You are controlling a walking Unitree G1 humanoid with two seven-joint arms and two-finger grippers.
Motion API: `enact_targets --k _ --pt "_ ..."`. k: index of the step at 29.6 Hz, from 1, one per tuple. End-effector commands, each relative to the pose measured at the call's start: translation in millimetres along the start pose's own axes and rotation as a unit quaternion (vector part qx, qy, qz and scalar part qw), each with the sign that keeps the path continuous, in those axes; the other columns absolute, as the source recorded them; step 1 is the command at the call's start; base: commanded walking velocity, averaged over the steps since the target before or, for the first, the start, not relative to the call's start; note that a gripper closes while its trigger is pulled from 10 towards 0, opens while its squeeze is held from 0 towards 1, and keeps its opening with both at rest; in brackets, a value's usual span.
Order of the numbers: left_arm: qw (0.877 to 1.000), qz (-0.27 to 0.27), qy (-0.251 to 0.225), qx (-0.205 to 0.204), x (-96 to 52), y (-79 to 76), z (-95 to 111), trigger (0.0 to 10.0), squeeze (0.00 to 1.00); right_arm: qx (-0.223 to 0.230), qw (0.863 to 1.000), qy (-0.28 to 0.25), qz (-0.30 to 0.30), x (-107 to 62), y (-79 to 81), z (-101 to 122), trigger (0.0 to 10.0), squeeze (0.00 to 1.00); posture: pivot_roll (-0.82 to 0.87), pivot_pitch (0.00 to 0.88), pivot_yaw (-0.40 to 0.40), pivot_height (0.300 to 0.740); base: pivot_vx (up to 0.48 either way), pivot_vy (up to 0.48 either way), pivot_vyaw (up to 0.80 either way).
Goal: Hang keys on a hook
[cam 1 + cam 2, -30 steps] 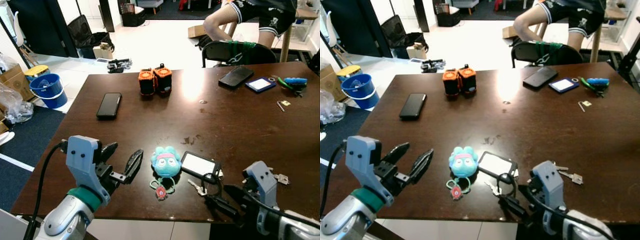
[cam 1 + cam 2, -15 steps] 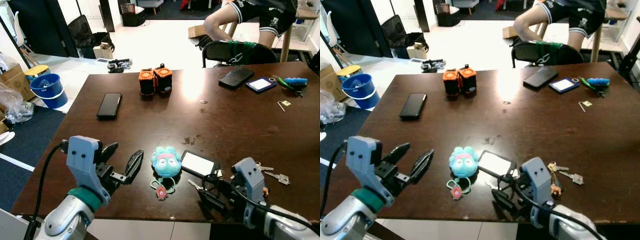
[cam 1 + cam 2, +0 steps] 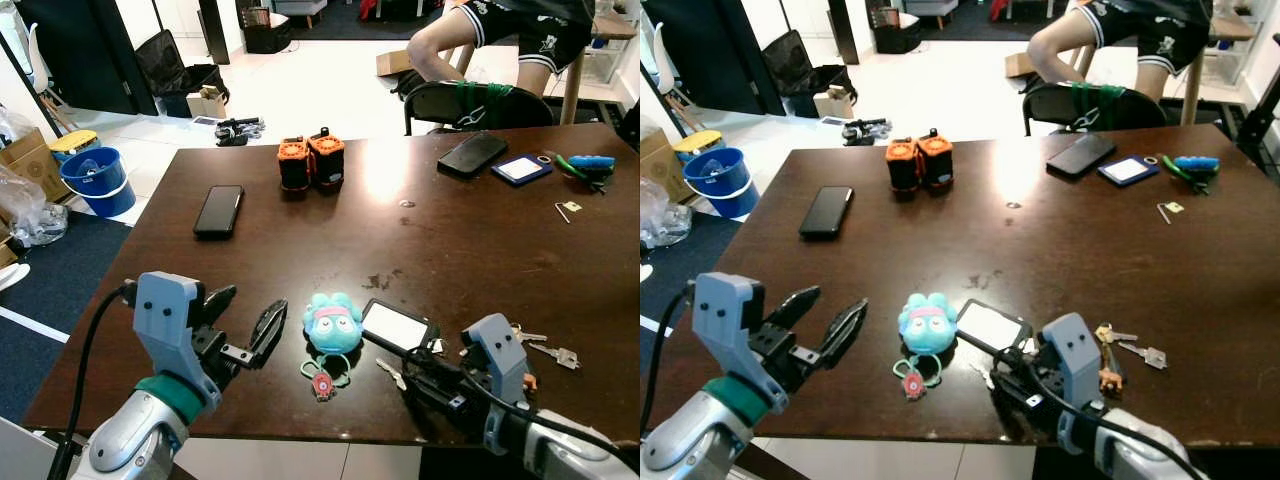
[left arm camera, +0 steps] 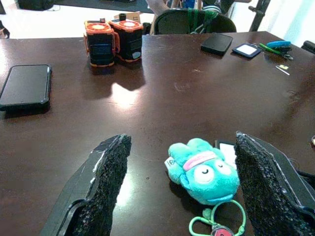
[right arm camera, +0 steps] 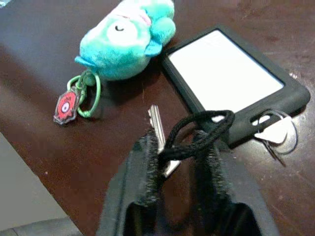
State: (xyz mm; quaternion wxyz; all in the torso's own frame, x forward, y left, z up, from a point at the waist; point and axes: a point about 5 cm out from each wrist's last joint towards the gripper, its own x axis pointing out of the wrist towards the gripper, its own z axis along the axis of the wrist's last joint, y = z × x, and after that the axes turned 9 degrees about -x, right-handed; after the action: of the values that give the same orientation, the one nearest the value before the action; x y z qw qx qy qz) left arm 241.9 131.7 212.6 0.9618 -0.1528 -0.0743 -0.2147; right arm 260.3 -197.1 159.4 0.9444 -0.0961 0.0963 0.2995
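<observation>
Right wrist view: silver key (image 5: 158, 129), black cord loop (image 5: 199, 129)

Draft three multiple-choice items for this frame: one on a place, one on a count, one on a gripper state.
1. Where is the teal plush keychain?
A. beside the blue bucket
B. on the table's near edge, between the grippers
C. on the chair

2. How many orange-and-black packs stand on the table?
A. one
B. two
C. four

3. What is the right gripper doing?
A. partly open around the black cord loop
B. gripping a phone
C. hanging off the table

Answers: 1 B, it lies left of the card holder; 2 B, a side-by-side pair; 3 A, the loop sits between its fingers.
</observation>
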Motion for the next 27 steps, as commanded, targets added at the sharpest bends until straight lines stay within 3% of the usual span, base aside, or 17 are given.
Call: enact_targets --k 1,10,21,24,25,27 --pt "1.000 0.004 -0.002 0.007 -3.4 0.5 0 10.0 0.00 0.006 1.000 0.002 0.003 1.3 2.6 -3 0.0 0.00 -0.18 0.146 0.218 0.740 0.000 0.000 0.00" --pt "1.000 0.006 -0.002 0.009 -3.2 1.7 1 10.0 0.00 0.002 1.000 -0.018 -0.020 5.7 -4.0 5 0.0 0.00 -0.17 0.145 0.217 0.740 0.000 0.000 0.00" --pt "1.000 0.015 -0.006 0.008 -1.3 5.0 2 10.0 0.00 -0.019 0.996 -0.079 -0.041 18.5 -14.9 41 0.0 0.00 -0.18 0.148 0.218 0.740 0.000 0.000 0.00" --pt "0.999 0.046 -0.018 0.018 2.1 12.0 5 10.0 0.00 0.019 0.975 -0.197 -0.098 33.9 -28.9 90 0.0 0.00 -0.18 0.145 0.217 0.740 0.000 0.000 0.00" --pt "0.999 0.046 -0.018 0.018 2.1 12.0 5 10.0 0.00 0.019 0.975 -0.197 -0.098 33.9 -28.9 90 0.0 0.00 -0.18 0.145 0.217 0.740 0.000 0.000 0.00" --pt "0.993 0.109 -0.033 0.028 3.7 24.3 8 10.0 0.00 0.063 0.963 -0.233 -0.123 42.6 -31.5 103 0.0 0.00 -0.18 0.133 0.204 0.740 0.000 0.000 0.00"
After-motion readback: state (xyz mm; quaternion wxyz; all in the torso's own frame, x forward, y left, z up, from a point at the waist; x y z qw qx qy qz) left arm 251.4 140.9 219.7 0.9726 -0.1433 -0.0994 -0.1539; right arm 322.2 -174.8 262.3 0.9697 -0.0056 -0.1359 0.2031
